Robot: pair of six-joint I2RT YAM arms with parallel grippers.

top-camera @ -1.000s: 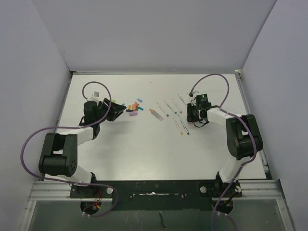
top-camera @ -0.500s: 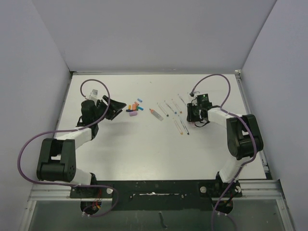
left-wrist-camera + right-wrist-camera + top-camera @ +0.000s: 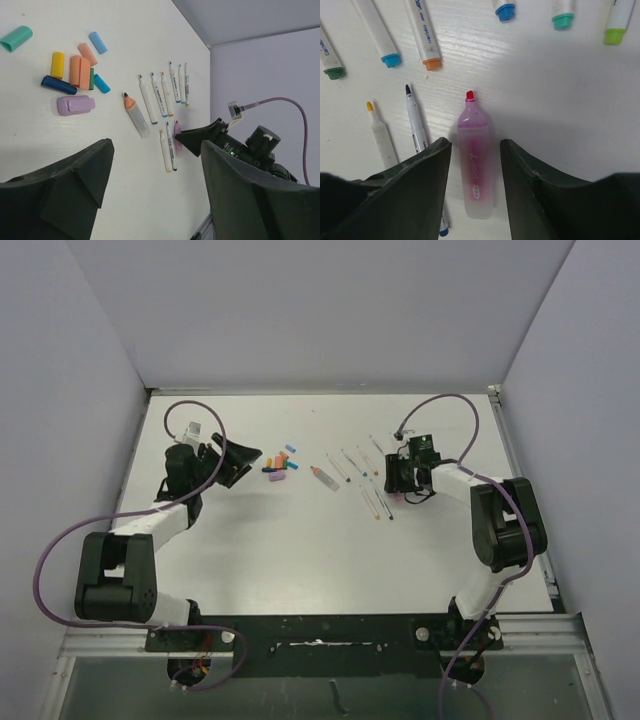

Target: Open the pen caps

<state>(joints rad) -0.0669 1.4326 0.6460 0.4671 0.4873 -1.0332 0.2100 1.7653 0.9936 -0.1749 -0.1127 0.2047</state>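
Note:
The pen caps (image 3: 80, 70) lie in a loose cluster: green, yellow, orange, blue, navy, teal and a wide purple one (image 3: 76, 105). In the top view the cluster (image 3: 280, 465) sits just right of my left gripper (image 3: 245, 462). That gripper (image 3: 155, 190) is open, raised above the table, with nothing between its fingers. My right gripper (image 3: 475, 145) is open low over the table. An uncapped pink highlighter (image 3: 476, 170) lies flat between its jaws, with a gap on each side.
Several uncapped thin pens (image 3: 162, 95) lie in rows between the arms, with an uncapped orange highlighter (image 3: 136, 115) left of them. More pens (image 3: 422, 32) lie beside the pink highlighter. The table's right edge (image 3: 497, 430) and a side wall are beyond the right arm.
My left gripper has opened wider and risen a little. The right gripper's jaws have spread apart from the pink highlighter, which now lies free on the table.

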